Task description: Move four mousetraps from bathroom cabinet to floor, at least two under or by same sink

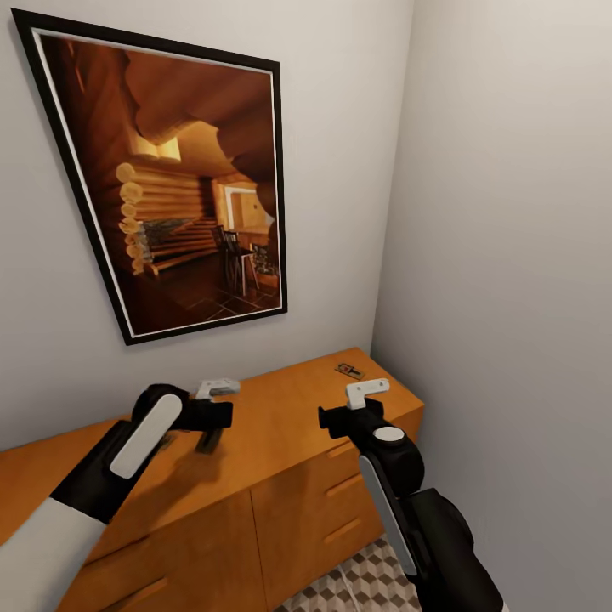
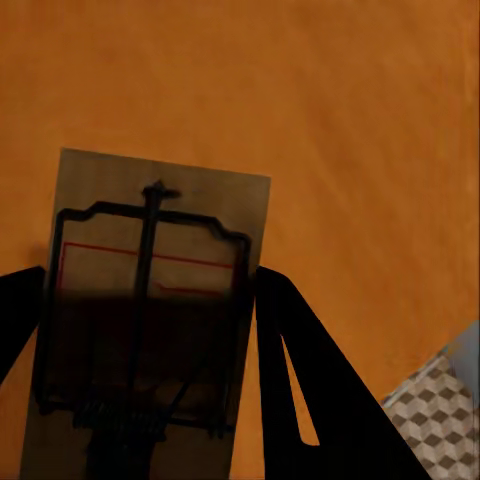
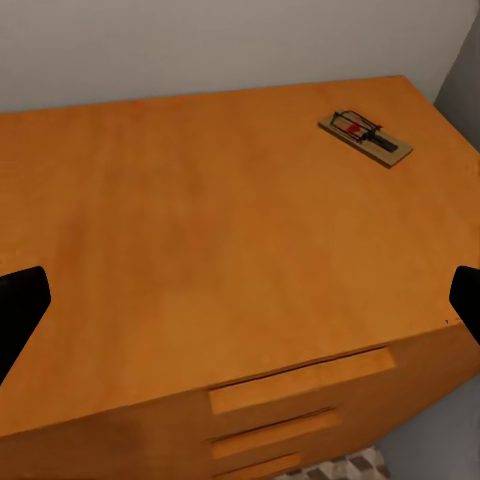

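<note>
Left tool (image 2: 150,400): fingers (image 2: 300,380) clamped on both long sides of a mousetrap (image 2: 150,310), held over the cabinet (image 1: 280,425) top toward its front edge. Right tool (image 3: 240,300): fingers (image 3: 20,305) wide apart, holding nothing, hanging over the front edge of the top above the drawers (image 3: 300,380). Second mousetrap (image 3: 365,137) lies flat near the top's back right corner, well apart from both tools. Floor (image 1: 365,582) tiles show below the cabinet front.
</note>
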Available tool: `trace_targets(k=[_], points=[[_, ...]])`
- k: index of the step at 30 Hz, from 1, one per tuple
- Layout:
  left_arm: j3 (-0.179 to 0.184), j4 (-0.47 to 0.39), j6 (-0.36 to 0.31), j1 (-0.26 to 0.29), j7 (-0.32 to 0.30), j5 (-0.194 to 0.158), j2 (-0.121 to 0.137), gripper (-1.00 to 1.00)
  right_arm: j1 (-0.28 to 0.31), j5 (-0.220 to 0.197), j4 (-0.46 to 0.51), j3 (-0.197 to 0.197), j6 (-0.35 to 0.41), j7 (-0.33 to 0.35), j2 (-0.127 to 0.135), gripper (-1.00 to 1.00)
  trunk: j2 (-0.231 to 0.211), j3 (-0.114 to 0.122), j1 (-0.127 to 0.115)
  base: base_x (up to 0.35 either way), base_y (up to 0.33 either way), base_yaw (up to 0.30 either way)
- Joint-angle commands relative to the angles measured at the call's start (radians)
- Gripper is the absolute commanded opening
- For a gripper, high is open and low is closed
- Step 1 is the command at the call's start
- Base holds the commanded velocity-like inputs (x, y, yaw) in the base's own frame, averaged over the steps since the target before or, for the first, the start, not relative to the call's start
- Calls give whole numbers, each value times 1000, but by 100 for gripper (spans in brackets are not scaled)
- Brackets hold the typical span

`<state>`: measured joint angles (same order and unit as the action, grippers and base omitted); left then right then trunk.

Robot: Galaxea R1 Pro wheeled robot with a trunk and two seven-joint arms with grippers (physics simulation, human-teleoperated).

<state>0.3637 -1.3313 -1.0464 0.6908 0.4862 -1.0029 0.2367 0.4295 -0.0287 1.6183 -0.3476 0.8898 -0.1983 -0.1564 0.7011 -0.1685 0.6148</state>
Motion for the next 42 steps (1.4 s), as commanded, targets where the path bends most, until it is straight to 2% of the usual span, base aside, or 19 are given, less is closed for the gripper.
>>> trace_targets(k=[1,2,3,6,7,12,13,16,19,20,24,25,30,31,36,39,42], points=[[-22,-33,-1,-18,4,2,0,-100,0,0,0,0,4,15,0,100,0,0,0,-16,0,0],[-45,-64,-1,-38,12,2,-1,-100,0,0,0,-1,13,30,-1,100,0,0,0,-30,0,0],[-89,-121,-1,-81,29,1,-1,-100,3,-1,0,0,41,55,-2,100,0,0,0,-52,0,0],[-150,-184,-1,-136,52,-1,-2,-100,10,-1,0,2,90,79,-5,100,0,0,0,-78,-19,0],[-185,-214,-1,-160,62,-2,-3,-100,13,-2,0,4,113,88,-7,100,0,0,0,-151,-107,0],[-273,-257,-1,-190,74,-4,-7,-100,17,-4,0,4,141,99,-10,100,0,0,0,-143,-109,0],[-301,-264,-1,-199,76,-4,-9,-100,17,-4,0,3,146,101,-11,100,0,0,0,-63,-48,0],[-333,-271,-1,-209,78,-5,-13,-100,17,-5,0,1,151,103,-11,100,0,0,0,-41,-31,24],[-363,-274,-1,-214,79,-5,-29,-100,17,-5,0,0,154,104,-11,100,0,0,0,-21,-16,137],[-391,-276,-1,-216,79,-5,-48,-100,17,-6,0,0,155,104,-11,100,0,0,0,-11,-8,215],[-443,-277,-1,-219,86,-2,-95,-100,16,-6,-1,0,157,104,-11,100,0,0,0,-6,-5,249],[-459,-277,-1,-220,111,0,-117,-100,16,-5,-2,0,157,105,-11,100,0,0,0,-3,-2,274],[-479,-278,-1,-222,215,0,-152,-100,18,-4,-8,-1,157,106,-12,100,0,0,0,-1,-1,283],[-510,-278,12,-227,277,-1,-189,-100,42,-3,-55,-3,157,116,-16,100,0,0,0,0,0,292],[-557,-279,21,-225,307,-2,-206,-100,131,-4,-107,0,157,165,-18,100,0,0,0,0,0,293],[-568,-279,23,-164,325,-2,-209,-100,177,-10,-118,0,157,199,-18,100,0,0,0,0,0,294],[-567,-279,22,-134,338,-2,-208,-100,184,-19,-115,-2,157,207,-18,100,0,0,0,0,0,294]])
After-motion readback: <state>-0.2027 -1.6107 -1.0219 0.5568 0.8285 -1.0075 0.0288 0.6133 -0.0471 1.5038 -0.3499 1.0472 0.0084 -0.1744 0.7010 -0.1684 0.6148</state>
